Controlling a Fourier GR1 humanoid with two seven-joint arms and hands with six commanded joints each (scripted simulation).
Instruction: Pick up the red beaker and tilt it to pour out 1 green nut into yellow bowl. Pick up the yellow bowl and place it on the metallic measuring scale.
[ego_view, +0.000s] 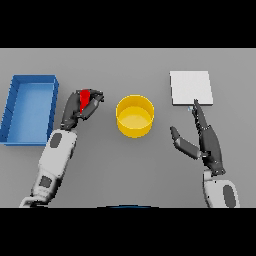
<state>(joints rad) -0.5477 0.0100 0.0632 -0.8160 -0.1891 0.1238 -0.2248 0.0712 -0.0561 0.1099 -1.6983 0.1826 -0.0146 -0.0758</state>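
Beaker held in the left hand, yellow bowl in the middle of the table.

Yellow bowl (135, 116) stands upright on the grey table (125, 170) and nothing can be seen inside it. Blue tray (30, 110) at the far left also shows only its own floor. The red beaker (85, 99) is left of the bowl, its long axis about up and down in the view; its contents cannot be seen. The left hand (82, 107) has its fingers curled around the beaker. The right hand (202, 140) holds nothing, its fingers straight with the thumb spread out, fingertips just at the near edge of the metallic scale (191, 87).
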